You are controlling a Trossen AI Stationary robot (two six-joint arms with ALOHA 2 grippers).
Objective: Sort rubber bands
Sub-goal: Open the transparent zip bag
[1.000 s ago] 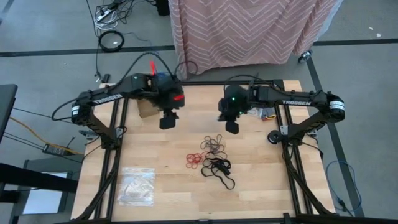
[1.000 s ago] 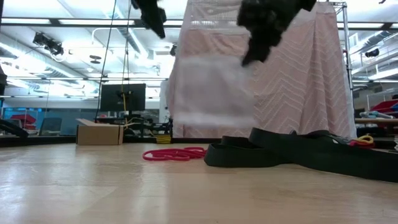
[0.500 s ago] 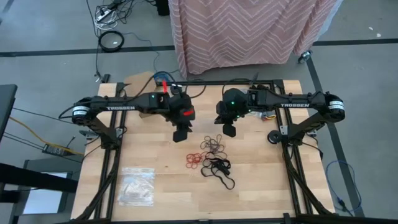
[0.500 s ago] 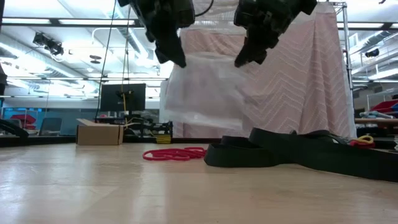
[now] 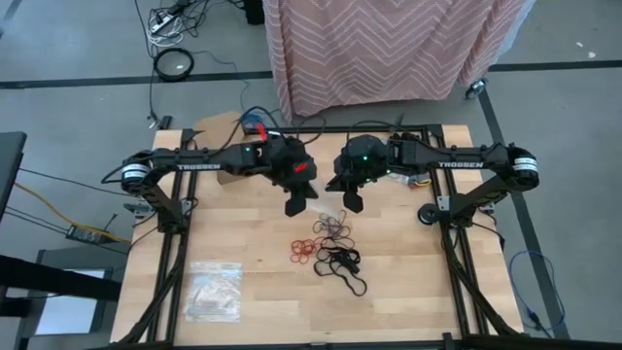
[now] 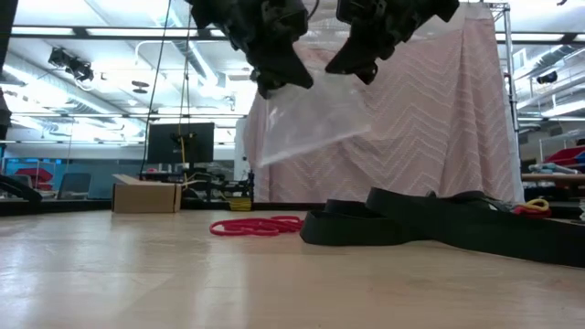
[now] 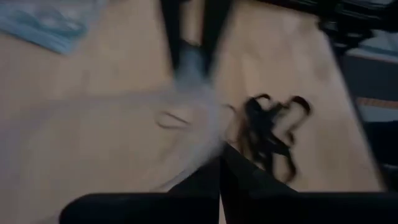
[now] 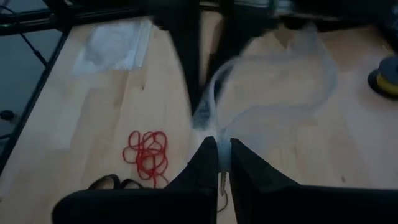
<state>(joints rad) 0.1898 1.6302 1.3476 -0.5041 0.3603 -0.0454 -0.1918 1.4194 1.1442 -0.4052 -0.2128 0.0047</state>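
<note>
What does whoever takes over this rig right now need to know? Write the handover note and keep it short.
Left gripper: shut on one edge of the clear plastic bag, held above the table.
Right gripper: shut on the opposite edge of the same bag.
Rubber bands: loose on the table below the grippers, with the tan bands, red bands and black bands in adjoining clusters.
Spare bags: flat at the table's near left.
Done: one bag picked up and gripped by both arms.
Left: open the bag; no bands appear to be bagged yet.
</note>
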